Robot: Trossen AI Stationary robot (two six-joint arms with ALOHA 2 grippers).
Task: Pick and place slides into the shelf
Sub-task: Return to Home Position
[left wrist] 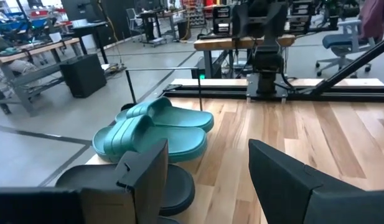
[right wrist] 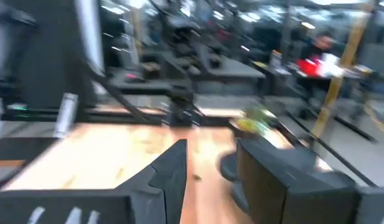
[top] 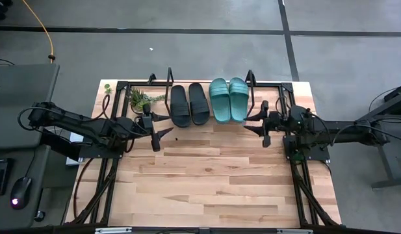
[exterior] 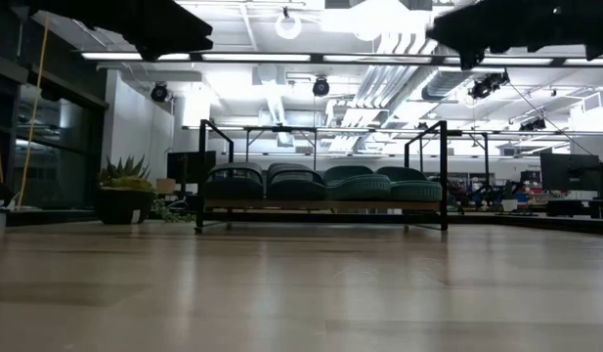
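- In the low view, the left arm [exterior: 135, 24] and the right arm [exterior: 526, 24] are cut off by the top edge, but part of each gripper shows there.
- There the near ends of the soles of the slides [exterior: 325, 184] show above the board of the shelf. Their humped straps show too, and black is hard to tell from teal.
- In the left wrist view, the fingers of the left gripper [left wrist: 207, 149] cover most of the black slides [left wrist: 173, 186].
- In the right wrist view, the plant [right wrist: 257, 121] is a green smear, and the dark rounded shape [right wrist: 228, 165] near it is too blurred to name.
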